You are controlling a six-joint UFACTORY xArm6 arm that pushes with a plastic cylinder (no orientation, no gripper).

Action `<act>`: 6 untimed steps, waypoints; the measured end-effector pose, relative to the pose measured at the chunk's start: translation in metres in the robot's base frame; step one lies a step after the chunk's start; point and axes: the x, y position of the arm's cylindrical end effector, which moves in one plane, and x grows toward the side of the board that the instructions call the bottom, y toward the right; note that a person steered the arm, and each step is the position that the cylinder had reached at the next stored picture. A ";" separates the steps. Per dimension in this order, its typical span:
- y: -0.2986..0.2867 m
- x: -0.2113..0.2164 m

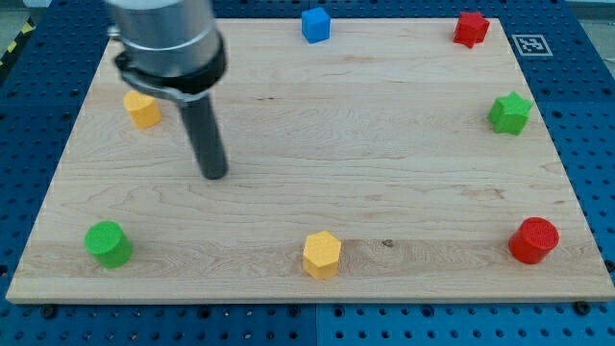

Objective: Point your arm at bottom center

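My tip point(213, 176) rests on the wooden board point(384, 144) in its left half, below and right of a yellow block point(142, 110). A yellow hexagonal block point(321, 255) sits at the bottom centre, well to the lower right of the tip. A green cylinder point(108, 243) lies at the bottom left, a red cylinder point(532, 240) at the bottom right. A blue cube point(315, 24) sits at the top centre, a red star-like block point(471, 28) at the top right, a green star-like block point(509, 113) at the right edge.
The arm's grey body point(168, 43) hangs over the board's top left corner. A blue perforated table point(586, 115) surrounds the board. A fiducial marker point(529, 43) lies off the top right corner.
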 end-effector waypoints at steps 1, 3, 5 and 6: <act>0.000 0.002; 0.002 0.099; 0.015 0.115; 0.044 0.127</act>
